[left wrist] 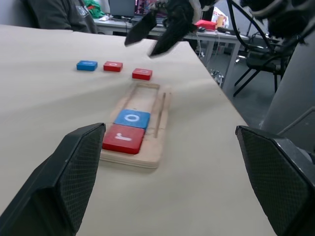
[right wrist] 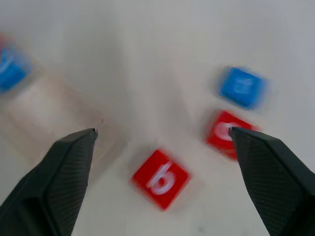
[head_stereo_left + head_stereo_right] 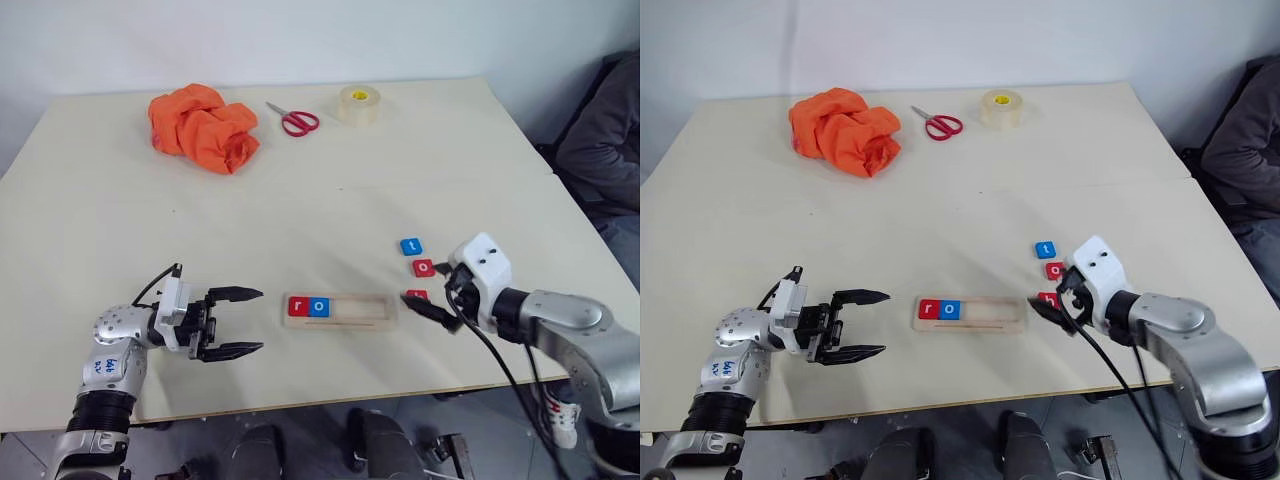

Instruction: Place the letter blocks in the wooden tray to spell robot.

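I am seeing bare table (image 3: 330, 215) lying open between my grippers and the wooden tray (image 3: 340, 309), with three loose tiles (image 3: 423, 267) crowding its right end.

I see a red r tile (image 3: 298, 306) and a blue o tile (image 3: 319, 306) in the pale wooden tray (image 3: 370, 310), a red b tile (image 2: 161, 179), a blue t tile (image 3: 411, 246), an orange cloth (image 3: 203, 126) and red-handled scissors (image 3: 294, 120)

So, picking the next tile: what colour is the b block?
Red, white letter; the b block shows best in the right wrist view.
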You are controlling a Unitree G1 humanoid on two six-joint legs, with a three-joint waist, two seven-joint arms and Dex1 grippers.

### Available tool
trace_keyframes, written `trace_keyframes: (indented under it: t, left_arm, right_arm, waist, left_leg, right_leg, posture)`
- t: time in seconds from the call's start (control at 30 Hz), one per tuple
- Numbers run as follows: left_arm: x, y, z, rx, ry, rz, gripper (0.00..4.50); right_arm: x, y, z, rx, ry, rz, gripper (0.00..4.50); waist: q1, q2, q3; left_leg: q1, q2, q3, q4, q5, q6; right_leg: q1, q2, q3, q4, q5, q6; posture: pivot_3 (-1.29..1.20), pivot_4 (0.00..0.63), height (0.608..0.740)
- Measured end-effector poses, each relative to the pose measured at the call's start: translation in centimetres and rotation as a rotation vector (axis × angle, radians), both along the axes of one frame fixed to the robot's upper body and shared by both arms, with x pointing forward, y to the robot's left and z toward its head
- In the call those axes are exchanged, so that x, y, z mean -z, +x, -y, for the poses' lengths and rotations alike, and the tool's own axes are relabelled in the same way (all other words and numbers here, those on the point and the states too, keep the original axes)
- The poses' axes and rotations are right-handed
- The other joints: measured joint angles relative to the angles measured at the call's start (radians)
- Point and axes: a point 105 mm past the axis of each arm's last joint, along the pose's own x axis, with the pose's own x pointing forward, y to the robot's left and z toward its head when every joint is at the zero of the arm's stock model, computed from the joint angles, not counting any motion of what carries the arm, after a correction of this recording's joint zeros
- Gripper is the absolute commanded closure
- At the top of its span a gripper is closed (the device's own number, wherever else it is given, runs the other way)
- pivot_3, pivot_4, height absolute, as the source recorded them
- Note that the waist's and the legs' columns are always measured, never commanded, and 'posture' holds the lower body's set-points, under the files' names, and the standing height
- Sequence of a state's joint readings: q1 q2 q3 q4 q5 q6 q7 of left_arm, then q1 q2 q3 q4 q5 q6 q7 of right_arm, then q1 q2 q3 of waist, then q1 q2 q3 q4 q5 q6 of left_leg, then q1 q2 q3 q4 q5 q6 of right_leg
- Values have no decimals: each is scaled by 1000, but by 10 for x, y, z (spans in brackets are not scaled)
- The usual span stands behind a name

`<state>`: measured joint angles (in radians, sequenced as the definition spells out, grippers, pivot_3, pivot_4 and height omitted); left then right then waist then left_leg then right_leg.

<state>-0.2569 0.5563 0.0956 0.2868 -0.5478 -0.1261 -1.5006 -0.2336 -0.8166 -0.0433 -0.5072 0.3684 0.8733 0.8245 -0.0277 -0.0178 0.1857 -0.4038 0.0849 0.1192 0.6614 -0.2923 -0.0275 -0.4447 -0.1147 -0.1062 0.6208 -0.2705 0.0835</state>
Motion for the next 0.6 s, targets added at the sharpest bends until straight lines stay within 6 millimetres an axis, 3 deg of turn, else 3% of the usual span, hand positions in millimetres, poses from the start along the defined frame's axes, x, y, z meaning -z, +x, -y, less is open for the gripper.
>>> trace_keyframes:
  t: [0.2, 0.43, 0.6]
  left_arm:
    - [0, -4, 2, 6, -3, 13, 0]
    - [3, -10, 1, -20, -5, 12, 0]
    - [2, -11, 1, -35, -7, 20, 0]
  right_arm:
    - [9, 15, 0, -195, -85, -5, 35]
    - [29, 19, 4, -285, -156, -62, 35]
    - [29, 24, 9, -305, -181, -62, 35]
  waist:
    - [0, -1, 0]
    - [4, -1, 0]
    - [3, -1, 0]
  left_leg:
    - [0, 0, 1, 3, 0, 0]
    - [0, 0, 2, 4, 0, 0]
    - [0, 0, 2, 5, 0, 0]
  right_leg:
    - [0, 0, 0, 1, 1, 2]
    - [0, -1, 0, 1, 1, 2]
    - [0, -1, 0, 2, 1, 1]
  posture:
    - [0, 150, 740]
    - [0, 150, 740]
    - [0, 150, 740]
